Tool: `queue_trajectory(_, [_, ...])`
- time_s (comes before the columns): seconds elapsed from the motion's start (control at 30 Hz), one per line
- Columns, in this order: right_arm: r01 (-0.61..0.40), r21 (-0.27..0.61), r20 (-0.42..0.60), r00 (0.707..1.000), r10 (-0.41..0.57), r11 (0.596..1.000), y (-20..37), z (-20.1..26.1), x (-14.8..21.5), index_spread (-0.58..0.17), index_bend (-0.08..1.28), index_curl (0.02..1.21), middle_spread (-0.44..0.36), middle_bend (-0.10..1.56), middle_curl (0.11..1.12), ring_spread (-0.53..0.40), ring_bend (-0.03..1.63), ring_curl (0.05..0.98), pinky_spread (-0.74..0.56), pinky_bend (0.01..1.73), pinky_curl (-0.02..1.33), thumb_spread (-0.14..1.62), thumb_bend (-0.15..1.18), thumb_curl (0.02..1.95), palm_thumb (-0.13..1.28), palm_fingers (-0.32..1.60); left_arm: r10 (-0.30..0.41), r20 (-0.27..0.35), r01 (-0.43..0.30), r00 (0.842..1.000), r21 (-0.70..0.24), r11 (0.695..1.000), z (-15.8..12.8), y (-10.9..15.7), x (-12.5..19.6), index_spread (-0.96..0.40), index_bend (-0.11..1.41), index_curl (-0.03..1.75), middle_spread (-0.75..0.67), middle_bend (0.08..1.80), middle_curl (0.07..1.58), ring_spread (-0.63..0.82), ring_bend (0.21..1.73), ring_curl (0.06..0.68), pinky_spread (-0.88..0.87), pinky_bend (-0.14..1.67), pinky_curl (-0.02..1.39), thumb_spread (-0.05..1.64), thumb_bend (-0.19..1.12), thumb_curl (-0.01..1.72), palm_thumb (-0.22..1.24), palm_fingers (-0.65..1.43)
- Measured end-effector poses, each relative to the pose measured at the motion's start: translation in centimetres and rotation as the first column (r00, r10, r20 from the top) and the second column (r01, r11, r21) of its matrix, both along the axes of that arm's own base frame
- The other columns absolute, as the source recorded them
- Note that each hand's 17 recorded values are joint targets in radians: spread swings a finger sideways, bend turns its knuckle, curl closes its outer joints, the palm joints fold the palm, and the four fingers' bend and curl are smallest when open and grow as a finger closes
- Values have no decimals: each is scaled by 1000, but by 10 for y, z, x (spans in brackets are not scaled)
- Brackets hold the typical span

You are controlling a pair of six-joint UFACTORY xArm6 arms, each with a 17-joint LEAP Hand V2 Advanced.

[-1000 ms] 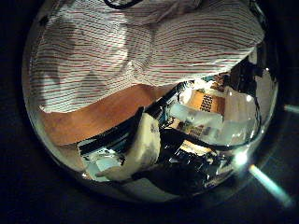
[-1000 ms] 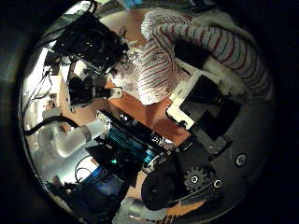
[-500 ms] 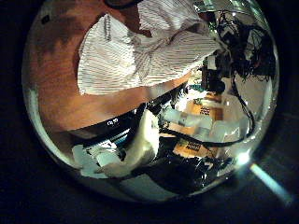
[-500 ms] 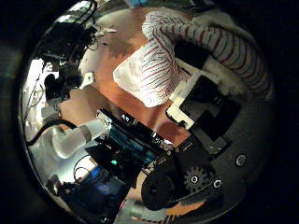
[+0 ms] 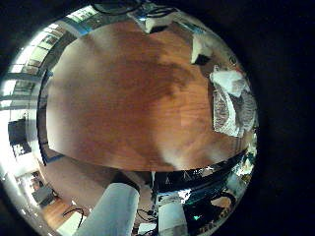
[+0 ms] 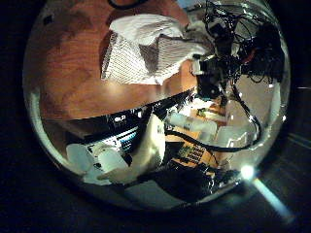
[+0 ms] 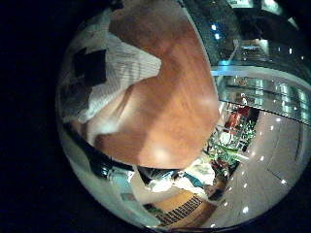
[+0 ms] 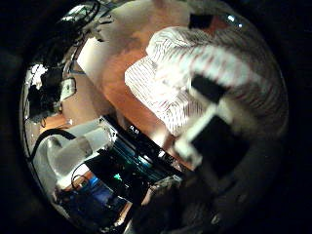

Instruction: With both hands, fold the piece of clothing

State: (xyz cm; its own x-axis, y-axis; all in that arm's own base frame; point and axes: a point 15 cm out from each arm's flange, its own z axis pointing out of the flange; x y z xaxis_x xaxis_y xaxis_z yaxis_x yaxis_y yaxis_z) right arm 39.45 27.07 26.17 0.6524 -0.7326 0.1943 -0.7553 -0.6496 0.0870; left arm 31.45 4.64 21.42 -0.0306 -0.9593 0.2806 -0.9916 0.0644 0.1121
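A striped garment (image 6: 146, 53) lies bunched on the wooden table (image 6: 63, 58), well away from my left hand (image 6: 146, 155). That hand holds nothing and its fingers look relaxed. At the garment's far edge is my right hand (image 6: 209, 60). The left little finger side view shows the garment (image 5: 231, 98) small at the table's (image 5: 138, 98) edge. The garment (image 8: 180, 73) fills much of the right thumb side view, with my right hand's fingers (image 8: 216, 122) over it. In the right little finger side view a finger (image 7: 92, 68) rests on the cloth (image 7: 121, 63), which seems pinched.
Bare tabletop (image 7: 175, 102) stretches away from the garment. Past the table edge sit equipment and screens (image 8: 127, 171). An arm section (image 5: 108, 211) shows below the table edge in the left little finger side view.
My left hand has drawn back from the garment, which now looks smaller and more bunched. In the right thumb side view the cloth has spread closer and the fingers are moving.
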Motion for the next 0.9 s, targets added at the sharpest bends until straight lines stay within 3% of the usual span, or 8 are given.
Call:
queue_trajectory(0.03, [4,32,2,1000,-4,999,7,0,1,-373,199,649,-190,617,586,-277,1118,645,-286,1157,821,1033,-45,647,753,-49,1,1,-1,1000,0,1000,1,0,-1,27,160,314,153,244,392,247,674,215,418,311,317,1321,-13,295,181,177])
queue_trajectory(0.27, [-13,260,2,1000,13,965,31,19,2,-345,145,480,-45,336,431,-51,791,453,74,1024,706,1086,-44,560,578,-119,3,-4,-3,1000,5,1000,5,-1,-10,31,161,314,153,241,396,247,674,215,417,310,318,1318,-13,294,176,178])
queue_trajectory(0.4, [-19,410,52,999,-2,912,21,48,4,-348,149,421,-23,275,397,12,725,401,204,941,646,1123,-26,520,552,-63,6,-4,-6,1000,7,1000,9,-5,-12,35,160,313,153,240,398,251,674,215,417,310,318,1325,-11,293,170,178])
queue_trajectory(0.53, [0,513,86,995,-52,858,-7,82,1,-359,166,385,-44,289,387,10,714,373,286,870,592,1153,-18,491,548,30,-1,2,1,1000,11,1000,18,-12,-10,39,163,316,153,237,400,257,672,214,417,308,318,1332,-8,292,178,180])
queue_trajectory(0.67, [60,533,92,987,-128,844,-48,108,2,-366,186,377,-51,309,383,-2,705,348,336,814,547,1210,4,486,620,129,-22,-10,22,1000,14,1000,31,-29,-9,41,162,317,153,236,402,263,669,213,417,307,319,1341,-9,290,182,179])
queue_trajectory(0.9, [223,490,-7,968,-252,843,-132,111,-11,-366,201,384,-76,307,373,-22,687,318,400,715,483,1268,-2,481,695,228,-72,-21,73,997,59,996,66,-64,-4,26,176,326,160,222,399,286,661,209,417,300,317,1345,-9,291,190,190])
